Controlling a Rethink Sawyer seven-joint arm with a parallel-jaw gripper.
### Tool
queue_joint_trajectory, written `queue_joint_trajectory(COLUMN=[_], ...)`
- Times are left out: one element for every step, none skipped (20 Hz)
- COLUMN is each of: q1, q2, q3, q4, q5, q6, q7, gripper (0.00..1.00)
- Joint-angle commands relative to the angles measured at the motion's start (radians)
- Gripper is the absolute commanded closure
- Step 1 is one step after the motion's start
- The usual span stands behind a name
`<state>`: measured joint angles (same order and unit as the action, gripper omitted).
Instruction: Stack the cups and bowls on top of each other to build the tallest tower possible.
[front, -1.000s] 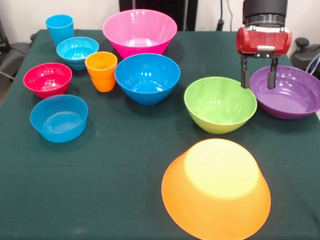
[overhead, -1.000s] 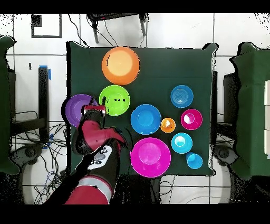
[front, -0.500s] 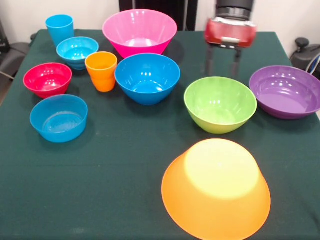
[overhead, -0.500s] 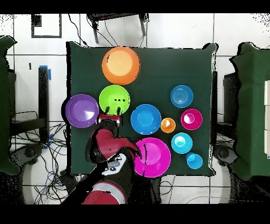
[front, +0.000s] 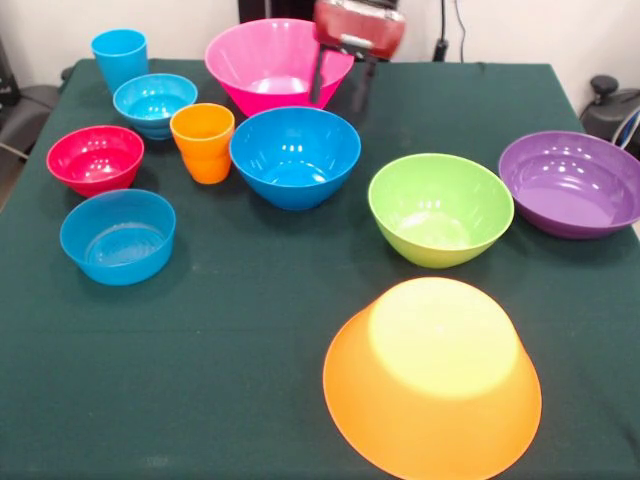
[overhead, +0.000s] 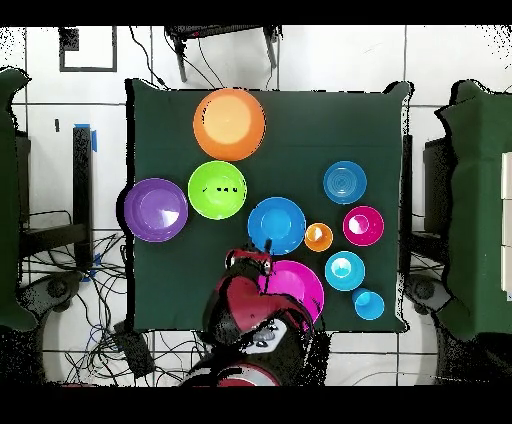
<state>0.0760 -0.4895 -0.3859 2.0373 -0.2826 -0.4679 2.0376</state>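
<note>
Nothing held; we've got gripper w/ prongs apart over pink bowl rim. Light, slick plastic, so pinch the wall.

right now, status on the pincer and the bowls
Pincer open, empty, over the pink bowl rim. Orange bowl upside down, nothing stacked on it. Blue bowl close below the pincer.

White tiled floor — tangled cables
</note>
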Motion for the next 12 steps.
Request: queue_joint_trajectory(q1=[0.017, 0.028, 0.042, 0.059, 0.078, 0.095, 0.115, 0.136, 0.156, 0.173, 0.189, 0.204], q2=[-0.004, 0.016, 0.043, 0.074, 0.112, 0.147, 0.175, 0.194, 0.205, 0.212, 0.213, 0.215], q3=[-0.006, -0.017, -0.030, -0.038, -0.048, -0.048, -0.050, -0.051, -0.051, -0.049, -0.046, -0.040], q4=[0.229, 0.246, 0.263, 0.274, 0.288, 0.299, 0.314, 0.327, 0.341, 0.354, 0.367, 0.380], q5=[-0.102, -0.093, -0.081, -0.060, -0.037, -0.011, 0.016, 0.044, 0.070, 0.095, 0.118, 0.139], q6=[-0.105, -0.149, -0.193, -0.225, -0.268, -0.310, -0.351, -0.380, -0.400, -0.407, -0.406, -0.402], q7=[0.150, 0.161, 0.171, 0.180, 0.190, 0.204, 0.221, 0.236, 0.247, 0.257, 0.263, 0.269], gripper=[0.00, 0.00, 0.00, 0.00, 0.00, 0.00, 0.00, 0.00, 0.00, 0.00, 0.00, 0.00])
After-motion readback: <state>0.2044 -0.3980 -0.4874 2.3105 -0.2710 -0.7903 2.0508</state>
